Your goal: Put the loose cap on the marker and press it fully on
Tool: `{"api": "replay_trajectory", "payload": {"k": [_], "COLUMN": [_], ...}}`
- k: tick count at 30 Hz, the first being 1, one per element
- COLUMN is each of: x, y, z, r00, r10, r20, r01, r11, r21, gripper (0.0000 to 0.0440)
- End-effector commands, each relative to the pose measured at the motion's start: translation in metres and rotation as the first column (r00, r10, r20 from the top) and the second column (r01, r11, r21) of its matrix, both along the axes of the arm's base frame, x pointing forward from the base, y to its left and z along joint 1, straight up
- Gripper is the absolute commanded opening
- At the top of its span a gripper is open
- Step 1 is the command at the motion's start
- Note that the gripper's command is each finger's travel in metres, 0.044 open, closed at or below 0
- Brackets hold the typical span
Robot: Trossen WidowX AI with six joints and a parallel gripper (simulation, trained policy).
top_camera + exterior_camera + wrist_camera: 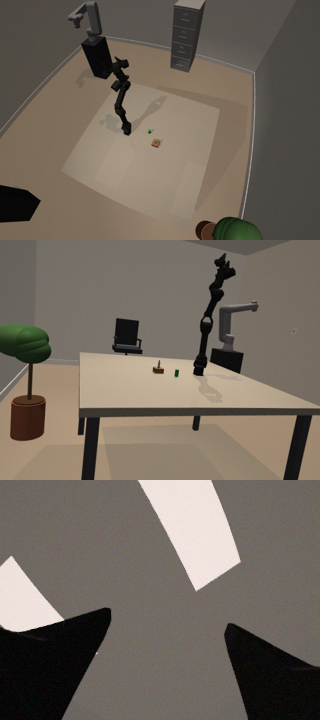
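Note:
The marker (155,141) (158,364) stands upright in the brown holder block (155,144) (158,370), with its dark tip bare at the top. The green cap (149,131) (176,373) stands loose on the table (180,124) (124,395), a short way from the block, between it and the arm's base. My gripper (226,258) (169,622) is open and empty. It is raised high above the table on the stretched-up arm, far from the cap and the marker. The wrist view shows neither of them.
Bright ceiling panels (200,535) show in the wrist view. A grey robot arm (94,18) (225,322) stands on a black pedestal (98,56) (226,360) beyond the table. A filing cabinet (184,38), an office chair (126,331) and a potted plant (237,229) (28,343) stand around it.

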State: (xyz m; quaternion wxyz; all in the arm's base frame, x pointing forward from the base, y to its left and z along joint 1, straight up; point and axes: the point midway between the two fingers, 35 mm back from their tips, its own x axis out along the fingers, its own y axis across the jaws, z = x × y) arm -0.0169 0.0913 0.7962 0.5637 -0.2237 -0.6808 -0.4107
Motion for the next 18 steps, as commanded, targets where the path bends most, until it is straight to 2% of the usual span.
{"api": "replay_trajectory", "payload": {"k": [1, 6, 8, 18], "x": [0.000, 0.001, 0.001, 0.001], "y": [0.001, 0.005, 0.006, 0.013], "z": [0.001, 0.005, 0.006, 0.011], "r00": [1.000, 1.000, 1.000, 0.999], "r10": [0.000, -0.006, -0.009, -0.008], "r20": [-0.004, -0.017, -0.020, -0.041], "r01": [0.000, 0.005, 0.006, -0.002], "r11": [1.000, 0.997, 0.994, 0.971], "r21": [-0.011, -0.078, -0.106, -0.239], "gripper": [0.0375, 0.0250, 0.0216, 0.0246]}}
